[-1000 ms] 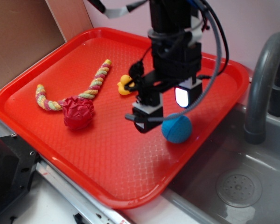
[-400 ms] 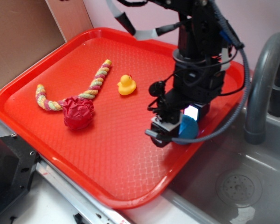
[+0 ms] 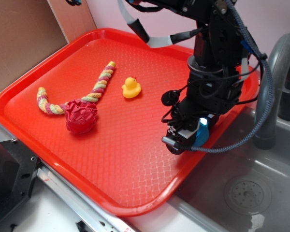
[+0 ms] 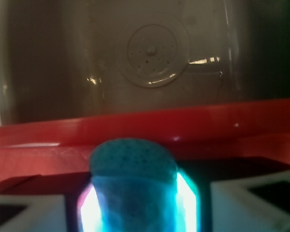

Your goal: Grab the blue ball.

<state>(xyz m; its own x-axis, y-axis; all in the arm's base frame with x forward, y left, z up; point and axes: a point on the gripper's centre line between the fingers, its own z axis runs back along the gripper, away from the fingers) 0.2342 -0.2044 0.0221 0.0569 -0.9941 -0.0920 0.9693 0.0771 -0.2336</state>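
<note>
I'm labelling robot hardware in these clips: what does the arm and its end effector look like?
The arm is black, built of blocky segments, with black cables looping down its side and a grey sleeved cable bundle at the top. The end effector is black too, with pale finger pieces seen from the wrist camera and a glowing cyan-blue light.

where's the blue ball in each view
Exterior: the blue ball shows only as a teal sliver right of centre, mostly hidden by the pincer, near the right rim of the red tray.
Wrist: the ball fills the bottom centre, between the pincer's lit fingers.
Shared landmark: the sink drain, beyond the tray's rim.
</note>
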